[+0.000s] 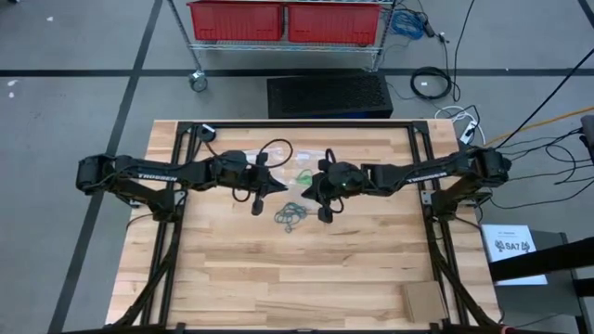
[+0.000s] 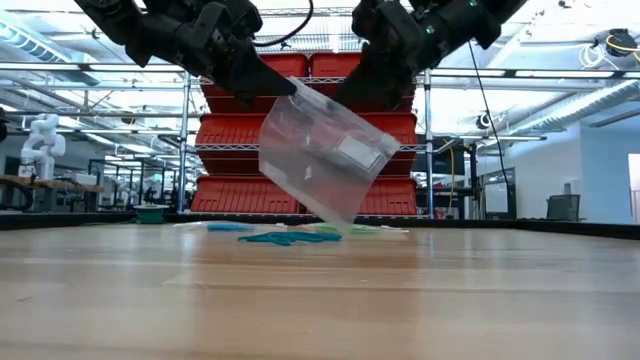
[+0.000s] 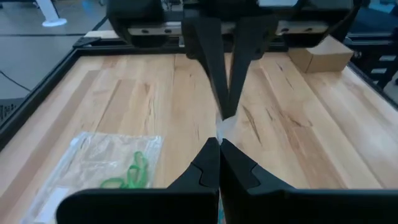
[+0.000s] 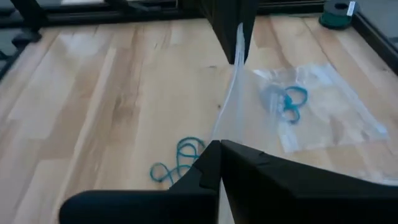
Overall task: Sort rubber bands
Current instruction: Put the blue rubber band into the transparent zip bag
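A clear plastic bag [image 2: 325, 150] hangs tilted between my two grippers over the middle of the table. My left gripper [image 2: 283, 88] is shut on its upper left edge and my right gripper [image 2: 352, 103] on its upper right edge. Loose teal and blue rubber bands [image 1: 290, 216] lie in a small heap on the wood just below and nearer than the bag. A second clear bag with green bands [image 3: 102, 171] and a third with blue bands [image 4: 305, 102] lie flat on the table behind the grippers. My left gripper pinches the bag's top edge [image 3: 224, 129] between its two fingertips, coming almost level from the table's left. The bag hangs below, clear of the table. My right gripper pinches a point partway along the same top edge [image 4: 225, 134] between its fingertips, slanting down from the table's right. The film runs edge-on from there to my left gripper [image 4: 231, 37].
A small cardboard box [image 1: 422, 299] sits at the near right corner. A dark green roll [image 4: 336, 14] lies by the table's frame. The black frame rails [image 1: 306, 124] border the wood, and red bins [image 1: 288, 20] stand on a shelf beyond the far edge.
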`<state>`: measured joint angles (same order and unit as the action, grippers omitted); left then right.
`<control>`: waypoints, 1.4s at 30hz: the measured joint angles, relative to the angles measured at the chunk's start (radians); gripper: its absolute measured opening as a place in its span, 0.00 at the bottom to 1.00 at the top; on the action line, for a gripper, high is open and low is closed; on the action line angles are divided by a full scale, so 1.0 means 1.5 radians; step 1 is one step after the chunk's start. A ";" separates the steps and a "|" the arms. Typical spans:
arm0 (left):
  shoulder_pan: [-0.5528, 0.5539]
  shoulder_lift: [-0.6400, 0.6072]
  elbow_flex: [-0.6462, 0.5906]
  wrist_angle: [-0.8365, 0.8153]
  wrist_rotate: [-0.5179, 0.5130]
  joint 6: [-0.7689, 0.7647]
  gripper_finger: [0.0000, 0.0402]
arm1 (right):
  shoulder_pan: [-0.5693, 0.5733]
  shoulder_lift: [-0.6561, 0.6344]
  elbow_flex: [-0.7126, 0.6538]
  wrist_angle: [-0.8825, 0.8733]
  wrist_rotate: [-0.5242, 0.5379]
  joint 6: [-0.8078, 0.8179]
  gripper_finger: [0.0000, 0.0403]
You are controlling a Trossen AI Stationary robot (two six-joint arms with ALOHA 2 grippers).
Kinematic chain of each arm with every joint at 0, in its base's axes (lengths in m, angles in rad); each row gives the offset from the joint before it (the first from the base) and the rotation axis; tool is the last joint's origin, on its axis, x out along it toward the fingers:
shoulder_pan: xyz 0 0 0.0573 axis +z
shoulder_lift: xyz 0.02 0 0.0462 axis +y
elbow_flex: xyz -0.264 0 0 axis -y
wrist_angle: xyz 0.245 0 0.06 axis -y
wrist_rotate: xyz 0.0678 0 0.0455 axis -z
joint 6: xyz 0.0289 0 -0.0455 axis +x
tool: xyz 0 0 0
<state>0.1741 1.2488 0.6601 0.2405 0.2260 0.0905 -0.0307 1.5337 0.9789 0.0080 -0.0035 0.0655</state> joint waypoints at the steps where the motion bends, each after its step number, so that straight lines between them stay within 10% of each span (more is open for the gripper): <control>1: 0.000 0.000 0.000 0.000 0.000 -0.003 0.00 | 0.000 0.000 0.005 0.000 -0.001 0.010 0.00; 27: -0.067 0.001 0.000 -0.013 -0.117 -0.023 0.00 | -0.008 0.158 0.005 0.176 -0.014 0.084 0.01; 34: -0.085 0.003 0.000 -0.010 -0.158 -0.041 0.00 | -0.003 0.166 0.005 0.222 0.073 0.093 0.25; 42: -0.097 0.009 0.000 -0.007 -0.192 -0.057 0.00 | 0.000 0.161 0.005 0.258 -0.012 0.099 0.42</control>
<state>0.0286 1.2629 0.6601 0.2295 -0.0618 0.0053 -0.0311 1.7747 0.9871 0.3954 -0.0220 0.2142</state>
